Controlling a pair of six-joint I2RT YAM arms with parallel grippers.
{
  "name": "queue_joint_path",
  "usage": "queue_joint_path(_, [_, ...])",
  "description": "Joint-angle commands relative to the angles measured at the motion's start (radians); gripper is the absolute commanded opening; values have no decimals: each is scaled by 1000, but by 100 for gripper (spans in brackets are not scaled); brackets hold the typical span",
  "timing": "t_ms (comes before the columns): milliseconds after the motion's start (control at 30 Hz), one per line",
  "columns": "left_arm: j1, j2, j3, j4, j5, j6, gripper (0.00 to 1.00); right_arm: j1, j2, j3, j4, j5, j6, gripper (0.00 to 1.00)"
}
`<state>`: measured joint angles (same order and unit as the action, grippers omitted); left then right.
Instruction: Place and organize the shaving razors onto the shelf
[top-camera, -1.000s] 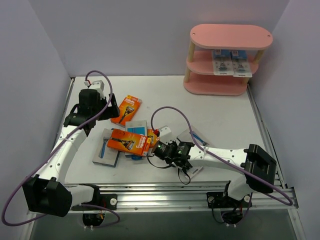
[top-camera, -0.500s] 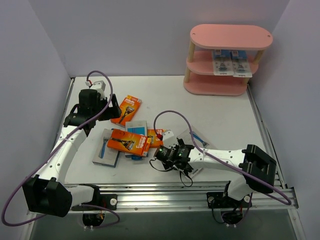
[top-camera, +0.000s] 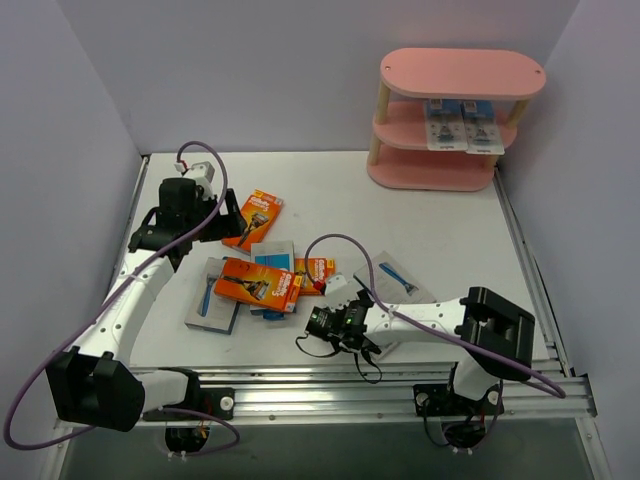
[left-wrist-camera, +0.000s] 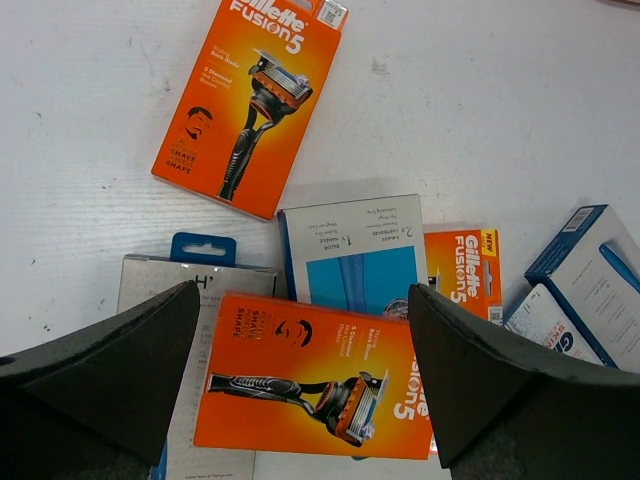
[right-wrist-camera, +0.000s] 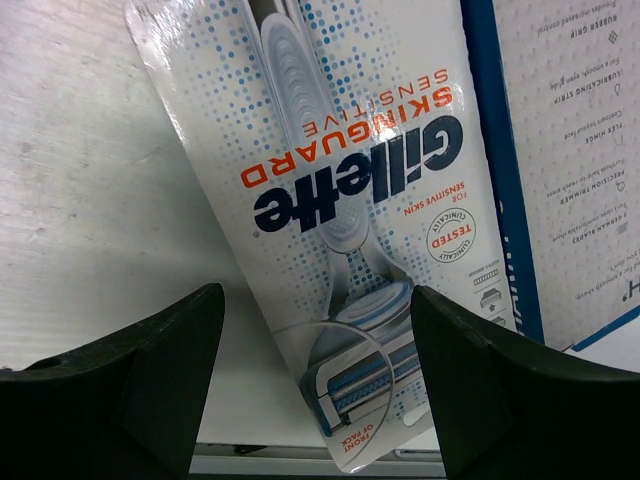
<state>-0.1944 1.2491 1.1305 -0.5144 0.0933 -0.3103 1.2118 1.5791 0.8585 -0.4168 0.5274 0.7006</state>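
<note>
1. position: the right claw sat low by the near edge of the tabletop, fingers spread and gripping nothing. a skinguard card lay flat on the tabletop between them.
2. the card's long axis ran away from the claw, leaning slightly off its line, with the cartridge end nearest. the fingers therefore straddled the card's narrow width, which looked like the way to close on it.
3. the shelf stood at the far right corner of the tabletop, well apart from that claw. the right arm was the nearer of the two, so the carry looked like its job.
4. two blister cards already sat side by side on the shelf's middle board.
5. the left claw hovered wide open and held nothing, above the pile near the left edge, where the orange boxes lay at mixed angles.
6. readable writing: the card said "gillette skinguard sensitive", "for sensitive skin", "clinically tested" and "front of pack". the orange boxes said "gillette fusion5", and the smallest carried "new". a white-blue box touching the card's side listed "precision trimmer"; its other lines were too fine to read.
</note>
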Motion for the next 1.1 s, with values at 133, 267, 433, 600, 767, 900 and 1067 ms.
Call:
queue_joint_path(133, [4,9,52,8,23,-3,94,51,79,42,-143,152,126,68])
queue_joint_path(267, [6,15,54,7,29,-3,94,57,119,59,-171,183,158,65])
queue_joint_path(433, [6,18,52,7,34,-4,94,64,162,80,-217,212,201,54])
queue_joint_path(600, [6,24,52,7,40,-6,94,66,199,96,-243,236,223,43])
queue_joint_path(767, [6,29,54,8,46,-7,94,80,222,117,-275,272,258,29])
queue_joint_path(900, [6,30,54,10,49,-9,94,98,228,135,-342,322,329,11])
queue_joint_path(1067, [6,30,55,8,49,-9,94,104,220,154,-385,353,367,0])
